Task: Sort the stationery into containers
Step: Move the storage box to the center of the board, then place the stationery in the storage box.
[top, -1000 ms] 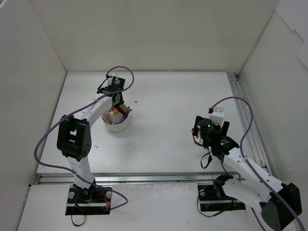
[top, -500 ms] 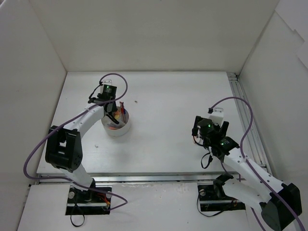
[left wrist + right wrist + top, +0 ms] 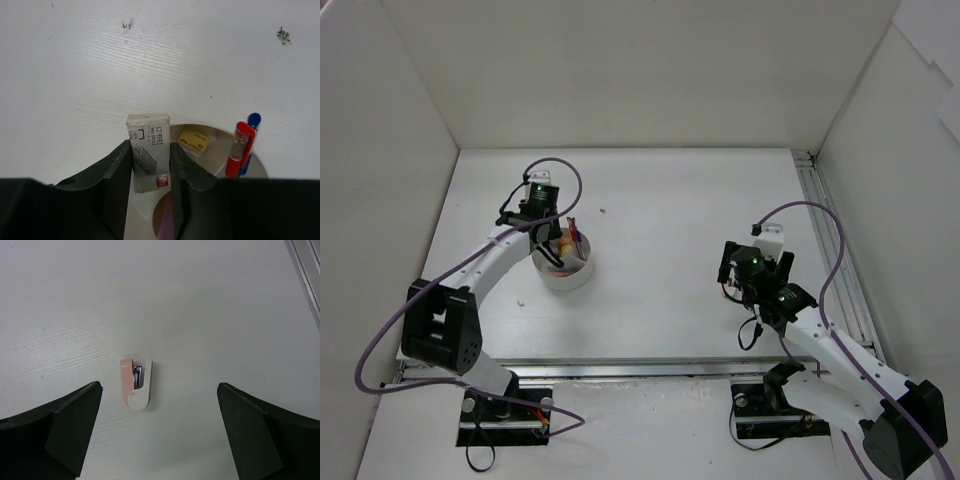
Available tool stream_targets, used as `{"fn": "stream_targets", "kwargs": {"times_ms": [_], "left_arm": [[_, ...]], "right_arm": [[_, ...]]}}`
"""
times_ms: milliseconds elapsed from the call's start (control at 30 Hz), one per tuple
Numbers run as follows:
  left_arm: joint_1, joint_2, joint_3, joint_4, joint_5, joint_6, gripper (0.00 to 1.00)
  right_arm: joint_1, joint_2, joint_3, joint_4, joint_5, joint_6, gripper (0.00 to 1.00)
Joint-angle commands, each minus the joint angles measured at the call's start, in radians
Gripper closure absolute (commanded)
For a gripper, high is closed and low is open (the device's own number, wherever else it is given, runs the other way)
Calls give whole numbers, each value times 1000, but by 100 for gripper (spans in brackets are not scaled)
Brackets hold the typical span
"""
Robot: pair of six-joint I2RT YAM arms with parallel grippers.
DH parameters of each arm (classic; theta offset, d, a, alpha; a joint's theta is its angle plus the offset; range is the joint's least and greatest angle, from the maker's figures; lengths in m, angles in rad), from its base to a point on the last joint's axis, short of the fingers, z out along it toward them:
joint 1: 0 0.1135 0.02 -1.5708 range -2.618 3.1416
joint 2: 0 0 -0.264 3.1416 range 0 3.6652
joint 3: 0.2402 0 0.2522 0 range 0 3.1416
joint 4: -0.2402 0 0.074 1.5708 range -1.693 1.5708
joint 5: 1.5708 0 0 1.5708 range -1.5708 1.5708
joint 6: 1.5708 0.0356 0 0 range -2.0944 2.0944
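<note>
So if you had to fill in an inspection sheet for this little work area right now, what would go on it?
Surface: white table, a few dark specks.
Job's things: white cup holding red pen, blue pen, yellow box; pink-white mini stapler lying on the table.
Clutter: nothing seen.
Grippers: left gripper shut on staple box over the cup's edge; right gripper open above the stapler.
Cables: purple cables looping off both arms.
Surroundings: white walls; metal rail at right.
</note>
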Motion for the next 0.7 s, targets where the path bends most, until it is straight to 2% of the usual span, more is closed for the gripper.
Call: {"fn": "stream_targets", "kwargs": {"times_ms": [0,100,300,667], "left_arm": [[-8,-137,9,-1,-29,-1,96],[-8,-218,-12,8,-53,16,90],[-8,-346,-100,-14,-38,-11,88],[-49,-453,-312,85,-3,-230,87]], "right_arm": [[-9,-7,41,27,3,14,2],[-8,-13,37,26,0,13,2],[-5,-26,34,26,-7,16,2],[-5,-16,35,29,-33,33,2]]}}
